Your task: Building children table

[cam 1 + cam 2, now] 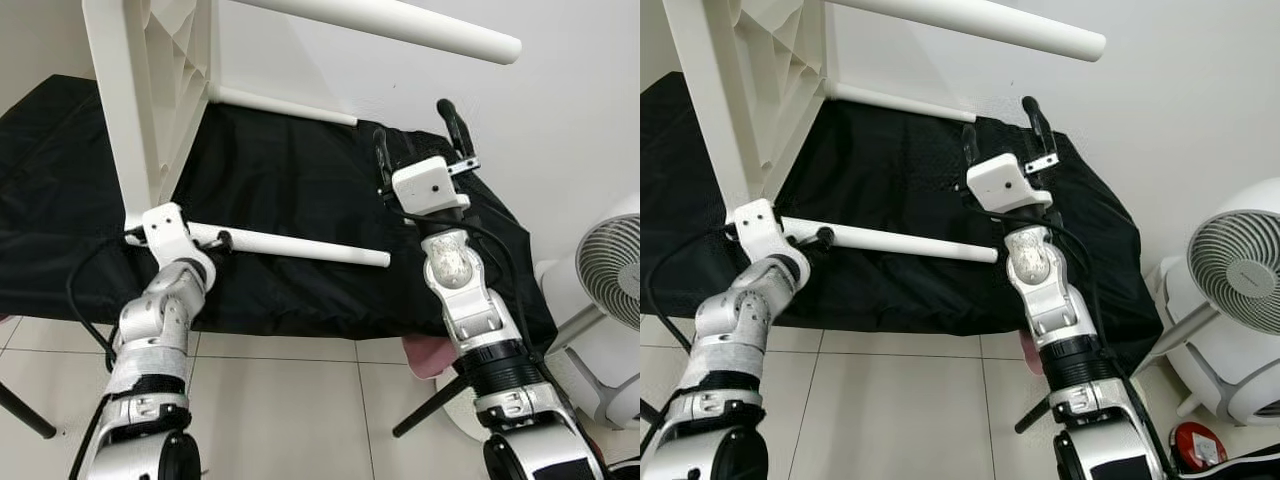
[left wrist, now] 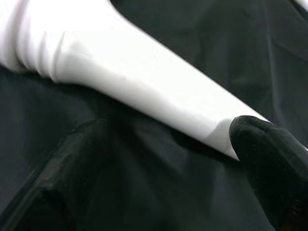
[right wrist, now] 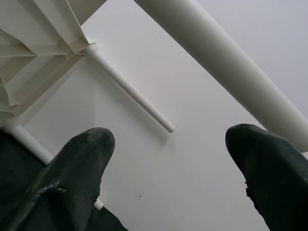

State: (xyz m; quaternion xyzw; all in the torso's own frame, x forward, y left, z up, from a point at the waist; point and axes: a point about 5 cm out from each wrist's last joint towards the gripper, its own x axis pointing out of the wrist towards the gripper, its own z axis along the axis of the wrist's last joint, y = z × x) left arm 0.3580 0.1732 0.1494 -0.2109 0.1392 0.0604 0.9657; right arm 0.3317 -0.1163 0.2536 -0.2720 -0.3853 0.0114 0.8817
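The white children's table lies on its side on a black cloth (image 1: 300, 190); its ribbed top (image 1: 150, 90) stands at the left. Three round white legs point right: a thick upper one (image 1: 400, 25), a thin far one (image 1: 290, 107), and a low one (image 1: 300, 247) just over the cloth. My left gripper (image 1: 182, 238) is at the base of the low leg (image 2: 144, 91), open, with one fingertip (image 2: 269, 163) touching it. My right gripper (image 1: 415, 135) is raised right of the leg ends, open and empty, fingers up toward the upper leg (image 3: 231, 62).
A white fan (image 1: 1240, 270) stands on the floor at the right, with a red object (image 1: 1190, 445) beside its base. The pale wall (image 1: 560, 110) rises behind the cloth. Below the cloth are a tiled floor (image 1: 280, 410), a pink item (image 1: 425, 355) and a black slanted strut (image 1: 430, 405).
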